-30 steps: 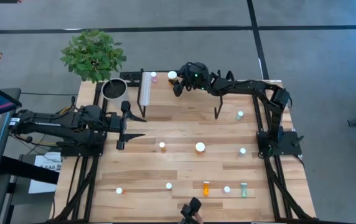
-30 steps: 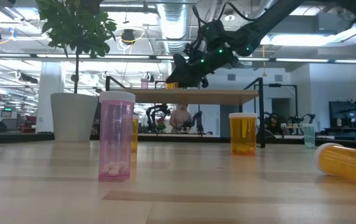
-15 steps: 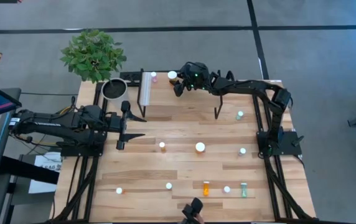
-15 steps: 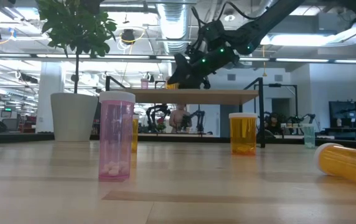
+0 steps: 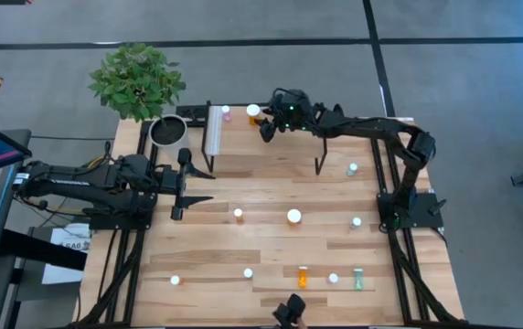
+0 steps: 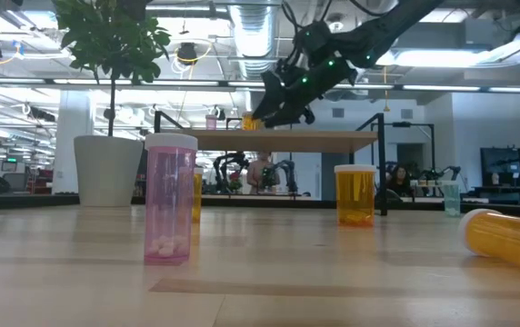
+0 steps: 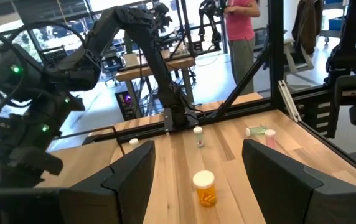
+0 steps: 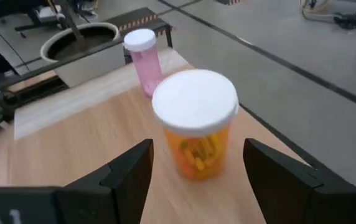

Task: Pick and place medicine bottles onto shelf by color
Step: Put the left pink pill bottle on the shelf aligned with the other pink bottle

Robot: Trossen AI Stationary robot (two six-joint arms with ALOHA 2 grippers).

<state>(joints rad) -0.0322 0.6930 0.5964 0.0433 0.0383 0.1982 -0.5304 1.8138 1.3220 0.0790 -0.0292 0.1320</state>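
Note:
The shelf [image 5: 289, 151] stands at the table's far edge. On its wood top an orange medicine bottle [image 8: 195, 121] with a white cap stands upright, a pink one [image 8: 145, 59] just beyond it. My right gripper [image 5: 263, 128] hovers open over the shelf, a short way back from the orange bottle, with one finger off to each side and neither touching it. My left gripper [image 5: 213, 186] waits open at the table's left. Several more bottles stand or lie on the table, among them a pink one [image 6: 170, 198] and an orange one [image 6: 355, 194].
A plant in a grey-white pot [image 5: 167, 131] stands left of the shelf. Loose bottles dot the table's middle [image 5: 293, 217] and near edge, where an orange one [image 5: 302, 276] and a green one [image 5: 358, 279] lie on their sides. A person [image 7: 239, 37] stands beyond the table.
My right gripper has drawn back from the orange bottle toward the table's right. The bottle stays upright on the shelf.

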